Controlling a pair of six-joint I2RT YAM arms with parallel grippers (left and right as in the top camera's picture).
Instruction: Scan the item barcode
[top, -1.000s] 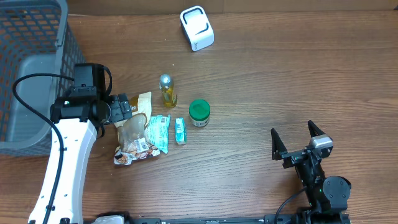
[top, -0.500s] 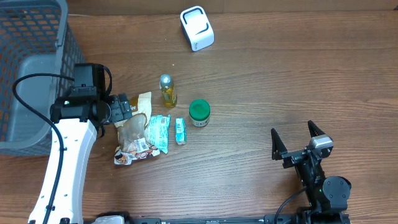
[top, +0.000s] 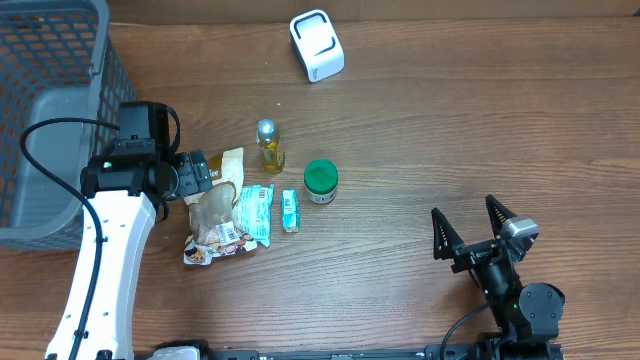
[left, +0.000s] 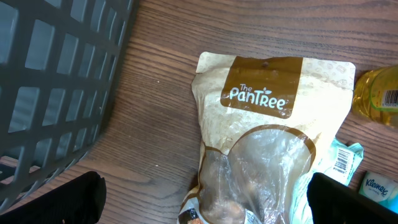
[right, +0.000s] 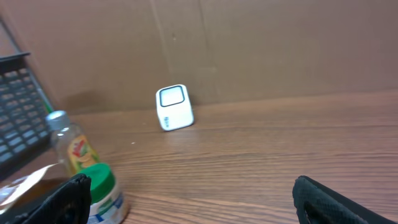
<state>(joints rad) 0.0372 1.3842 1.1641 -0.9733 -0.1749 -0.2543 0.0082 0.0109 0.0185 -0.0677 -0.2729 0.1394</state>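
Wooden tabletop (top: 400, 130) is carrying everything, and nearest the robot's base the right gripper (top: 464, 210) is sitting over bare wood with its jaws spread wide and nothing between them, seemingly parked well apart from the goods so as not to crowd the other arm. A little farther in, the left gripper (top: 203, 172) is hovering over the snack pouch (left: 267, 124), its fingers likewise splayed and empty, which suggests it is lining up to pick this item as the one to be scanned. The pouch is lying flat with its printed front up, touching the teal packet (top: 255, 212) beside it, with the small tissue pack (top: 290, 211) just next along; the pouch's barcode is facing up. Beyond them the green-lidded tub (top: 321, 181) and the oil bottle (top: 268, 146) are standing upright. The grey basket (top: 60, 50) is sitting at the left, probably waiting for scanned goods, and farthest off the white scanner (top: 317, 45) is standing by the table's back edge, well apart from the pouch
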